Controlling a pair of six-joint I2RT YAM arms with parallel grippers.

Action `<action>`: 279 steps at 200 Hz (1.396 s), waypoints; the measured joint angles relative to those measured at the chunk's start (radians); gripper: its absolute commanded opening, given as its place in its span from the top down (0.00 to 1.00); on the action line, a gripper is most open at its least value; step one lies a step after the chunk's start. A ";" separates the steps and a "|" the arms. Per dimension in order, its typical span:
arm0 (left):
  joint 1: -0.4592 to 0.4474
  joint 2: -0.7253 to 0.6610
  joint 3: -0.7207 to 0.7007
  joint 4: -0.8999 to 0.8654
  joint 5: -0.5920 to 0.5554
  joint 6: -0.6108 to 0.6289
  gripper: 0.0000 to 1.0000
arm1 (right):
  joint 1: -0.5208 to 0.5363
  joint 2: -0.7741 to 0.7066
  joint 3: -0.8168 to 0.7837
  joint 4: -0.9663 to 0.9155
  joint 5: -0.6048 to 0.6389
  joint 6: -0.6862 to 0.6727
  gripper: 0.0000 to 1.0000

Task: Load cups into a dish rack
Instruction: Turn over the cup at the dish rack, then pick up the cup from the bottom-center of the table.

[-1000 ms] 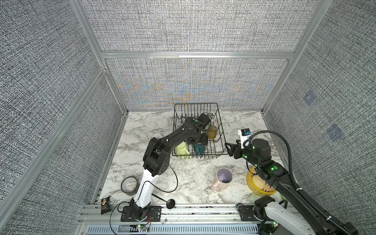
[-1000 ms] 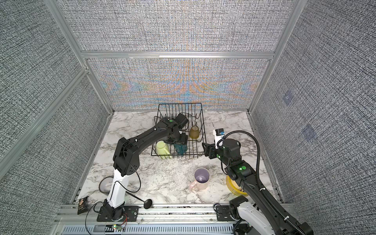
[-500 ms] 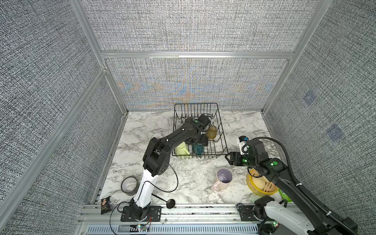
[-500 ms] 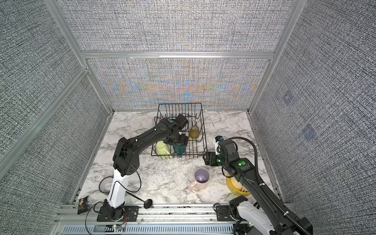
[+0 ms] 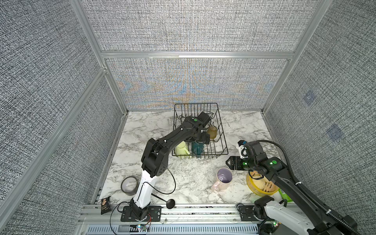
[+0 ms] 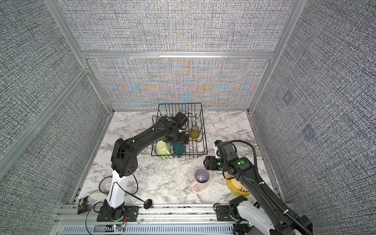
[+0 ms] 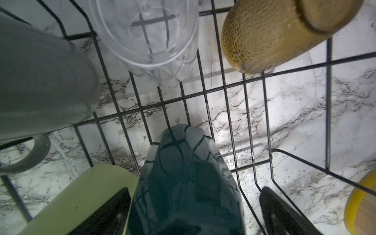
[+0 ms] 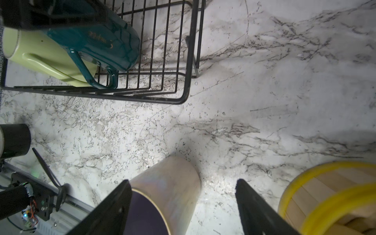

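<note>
Just below right tool point(image 8: 182, 182) stands pink mug point(image 5: 223, 179).

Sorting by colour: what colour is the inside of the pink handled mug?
Lavender inside the pink handled mug, best in a top view.

Bright, sharp top views — dim, edge-blurred wrist views, tabletop glare

Plan of the table point(image 5: 142, 132), 12 o'clock at the rear wall point(image 5: 193, 81). The dish rack point(image 5: 209, 154) sits at 12 o'clock. Inside: mug A point(image 5: 181, 149) at 9 o'clock of mug B point(image 5: 197, 147), both at the 6 o'clock edge; tumbler point(image 5: 212, 132) at 3 o'clock; glass point(image 7: 146, 34) and mug C point(image 7: 40, 81) behind them. On the table — mug D point(image 5: 222, 180) at the rack's 5 o'clock, steamer basket point(image 5: 251, 188) at D's 3 o'clock, tape roll point(image 5: 129, 193) at 8 o'clock.
</note>
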 measured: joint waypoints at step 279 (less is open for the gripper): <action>-0.004 -0.995 -0.791 0.276 -0.164 0.075 0.01 | 0.280 0.370 0.090 -0.042 0.070 0.018 0.93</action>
